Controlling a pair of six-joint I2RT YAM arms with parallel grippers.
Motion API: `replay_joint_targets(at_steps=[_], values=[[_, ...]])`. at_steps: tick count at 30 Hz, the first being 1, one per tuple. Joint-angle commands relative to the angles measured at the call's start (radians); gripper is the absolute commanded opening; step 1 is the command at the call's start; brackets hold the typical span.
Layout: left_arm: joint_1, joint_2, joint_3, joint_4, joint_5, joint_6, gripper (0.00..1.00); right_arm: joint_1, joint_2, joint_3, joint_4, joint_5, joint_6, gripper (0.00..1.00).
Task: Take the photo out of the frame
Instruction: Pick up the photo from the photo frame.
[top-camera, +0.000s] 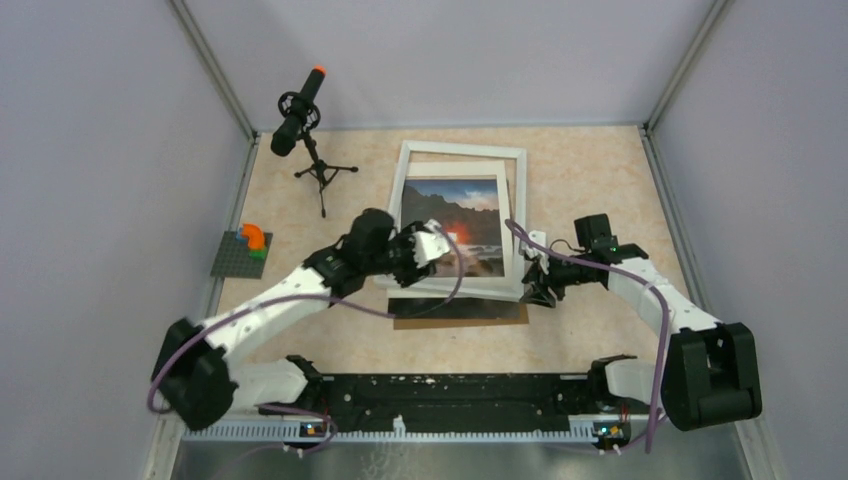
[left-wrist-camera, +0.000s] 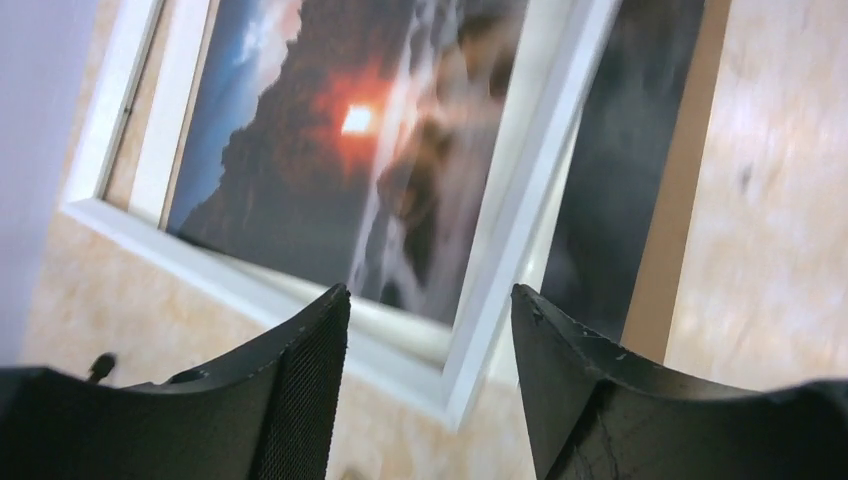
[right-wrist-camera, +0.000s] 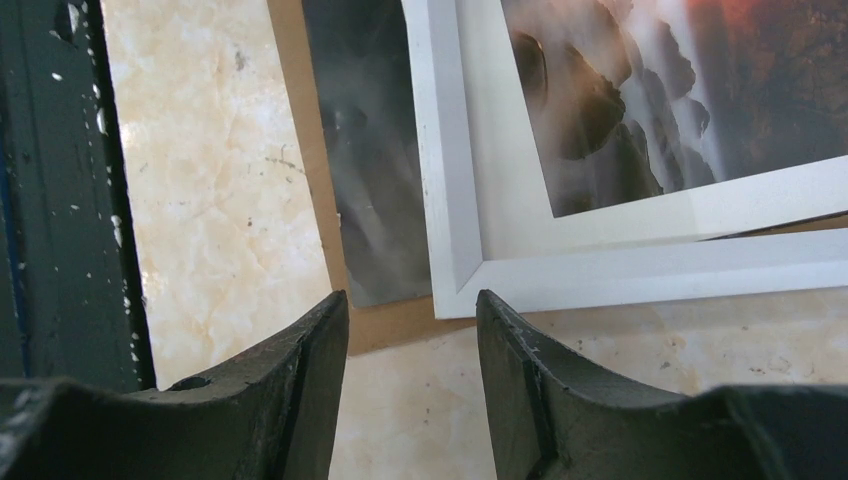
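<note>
Beige marbled tabletop between grey walls, frame lying flat at centre with both grippers at its near edge.

Photo face up inside the white border (orange glow and dark rocks plain in the left wrist view), slightly askew to the outer white outline; under the near edge, a brown board carrying a dark sheet, jutting toward the arm bases. Left gripper poised over the photo's near left part, fingers spread wide with nothing between them. Right gripper just beside the frame's near right corner, fingers moderately apart, gripping nothing, only frame corner, board corner and tabletop visible in the gap. Off to the left, well apart: microphone on a small tripod, and a grey baseplate with orange and green bricks.
</note>
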Motion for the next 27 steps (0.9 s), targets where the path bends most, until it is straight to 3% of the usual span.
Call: replay_joint_targets(at_steps=[1,5,13,21,27], values=[[0.177,-0.138,-0.119,-0.295,0.204,0.426,0.66,0.018,0.022,0.074,-0.023,-0.003,0.071,0.5],[0.291,-0.12,-0.14,-0.447,0.264,0.697,0.64,0.08,0.058,0.098,-0.026,0.025,0.096,0.49],[0.299,-0.099,-0.273,-0.368,0.294,0.968,0.62,0.241,0.12,0.117,0.062,0.143,0.231,0.38],[0.296,-0.117,-0.374,-0.26,0.385,1.042,0.65,0.397,0.239,0.111,0.176,0.34,0.342,0.14],[0.281,-0.149,-0.465,-0.124,0.366,1.025,0.65,0.482,0.309,0.099,0.235,0.469,0.367,0.04]])
